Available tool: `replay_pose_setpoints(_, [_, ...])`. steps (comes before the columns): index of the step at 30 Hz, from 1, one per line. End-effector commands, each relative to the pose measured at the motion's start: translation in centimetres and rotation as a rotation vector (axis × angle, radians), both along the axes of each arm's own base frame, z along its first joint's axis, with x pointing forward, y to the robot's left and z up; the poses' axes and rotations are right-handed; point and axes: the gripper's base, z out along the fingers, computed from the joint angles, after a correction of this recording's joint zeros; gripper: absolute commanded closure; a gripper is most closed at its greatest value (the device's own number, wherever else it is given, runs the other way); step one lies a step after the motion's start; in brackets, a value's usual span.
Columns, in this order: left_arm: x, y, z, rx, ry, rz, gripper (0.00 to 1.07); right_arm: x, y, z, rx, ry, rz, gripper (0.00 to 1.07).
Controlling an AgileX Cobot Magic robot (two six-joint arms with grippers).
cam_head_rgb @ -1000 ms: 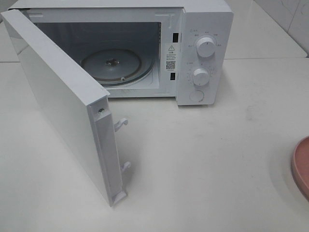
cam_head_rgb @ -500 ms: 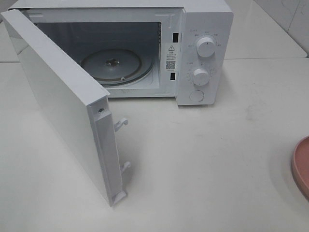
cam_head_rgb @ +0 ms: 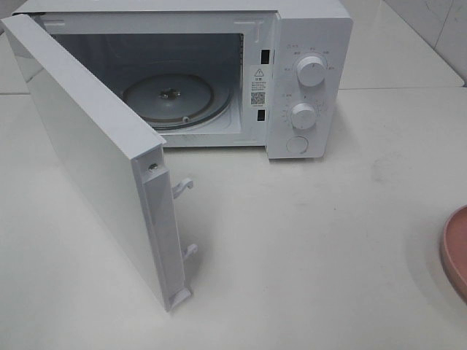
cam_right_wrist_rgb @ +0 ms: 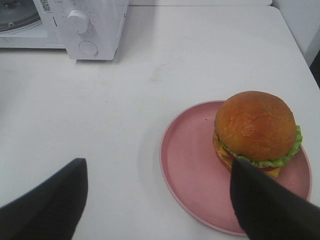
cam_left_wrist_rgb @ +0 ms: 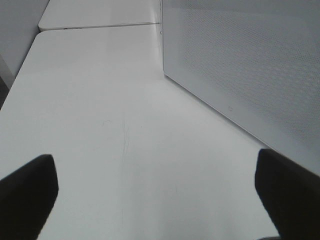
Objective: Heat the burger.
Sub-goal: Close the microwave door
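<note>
The burger (cam_right_wrist_rgb: pixel 256 127), with a golden-brown bun, green lettuce and a dark patty, sits on a pink plate (cam_right_wrist_rgb: pixel 190 165) in the right wrist view. My right gripper (cam_right_wrist_rgb: pixel 160 200) is open and hovers short of the plate, touching nothing. In the exterior high view only the plate's edge (cam_head_rgb: pixel 456 251) shows at the far right; the burger and both grippers are out of that view. The white microwave (cam_head_rgb: pixel 306 80) stands at the back with its door (cam_head_rgb: pixel 95 153) swung wide open and its glass turntable (cam_head_rgb: pixel 171 98) bare. My left gripper (cam_left_wrist_rgb: pixel 155 200) is open over bare table beside the door's outer face (cam_left_wrist_rgb: pixel 240 65).
The open door juts far forward over the left of the white table (cam_head_rgb: pixel 314 240). Two white knobs (cam_head_rgb: pixel 311 71) and a round button sit on the microwave's right panel. The microwave's front corner shows in the right wrist view (cam_right_wrist_rgb: pixel 95 20).
</note>
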Motion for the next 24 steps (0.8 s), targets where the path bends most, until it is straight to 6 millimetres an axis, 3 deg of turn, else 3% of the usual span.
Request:
replay_pose_setpoints(1, [-0.3, -0.1, -0.1, -0.004, -0.017, -0.002, 0.07, -0.3, 0.0, 0.0, -0.010, -0.032, -0.002, 0.32])
replay_pose_setpoints(12, [0.1, -0.2, 0.0, -0.033, 0.004, -0.013, 0.07, -0.3, 0.0, 0.0, -0.010, -0.032, -0.002, 0.32])
replay_pose_setpoints(18, [1.7, -0.2, 1.8, -0.043, -0.025, -0.010, 0.07, -0.3, 0.0, 0.0, -0.010, -0.032, -0.002, 0.32])
replay_pose_setpoints(21, [2.9, -0.1, 2.2, -0.049, -0.026, -0.002, 0.12, -0.3, 0.0, 0.0, -0.009, -0.032, -0.002, 0.32])
replay_pose_setpoints(22, [3.8, 0.0, 2.4, -0.057, -0.020, 0.001, 0.19, -0.3, 0.0, 0.0, -0.009, -0.032, -0.002, 0.32])
replay_pose_setpoints(23, [3.8, 0.0, 2.4, -0.057, -0.020, 0.001, 0.19, -0.3, 0.0, 0.0, -0.009, -0.032, -0.002, 0.32])
replay_pose_setpoints(24, [4.6, 0.0, 2.6, -0.067, -0.023, 0.005, 0.29, -0.3, 0.0, 0.0, -0.009, -0.032, -0.002, 0.32])
